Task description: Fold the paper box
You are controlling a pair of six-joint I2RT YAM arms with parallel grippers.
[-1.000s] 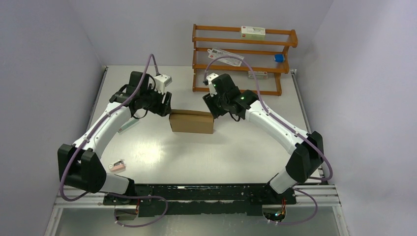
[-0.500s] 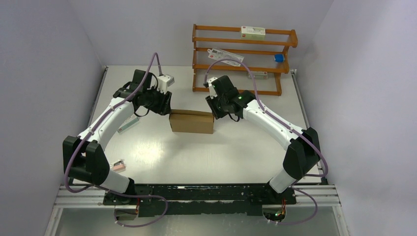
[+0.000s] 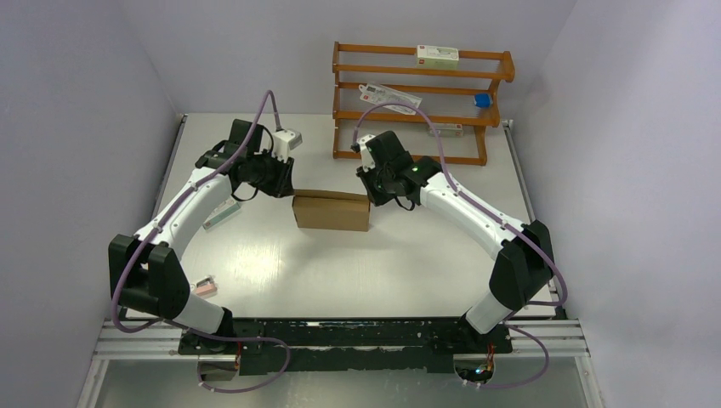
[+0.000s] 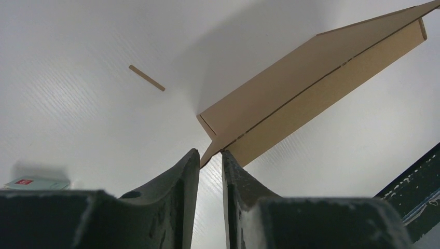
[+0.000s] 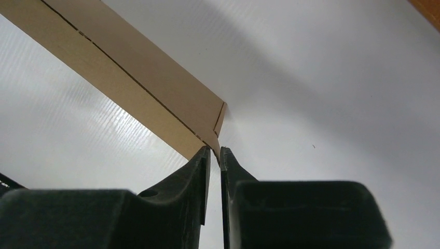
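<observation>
The paper box (image 3: 332, 211) stands assembled, a brown rectangular box in the middle of the table. My left gripper (image 3: 287, 185) is at its far left corner, jaws nearly closed with a thin gap. In the left wrist view my left gripper (image 4: 210, 153) has its tips at the box (image 4: 311, 88) corner. My right gripper (image 3: 367, 190) is at the far right corner. In the right wrist view my right gripper (image 5: 214, 149) is closed to a slit, tips touching the box (image 5: 135, 88) corner. I see no firm grip on the cardboard.
A wooden rack (image 3: 417, 102) with small white cartons and a blue item stands behind the box at the back. A small white carton (image 3: 219, 217) lies under the left arm. A tiny pink item (image 3: 202, 287) lies near the front left. A thin stick (image 4: 147, 78) lies on the table.
The left arm's elbow has swung inward and the left wrist edged back slightly; the right arm shifted a little. The box has not moved. Little differs over the last half second.
</observation>
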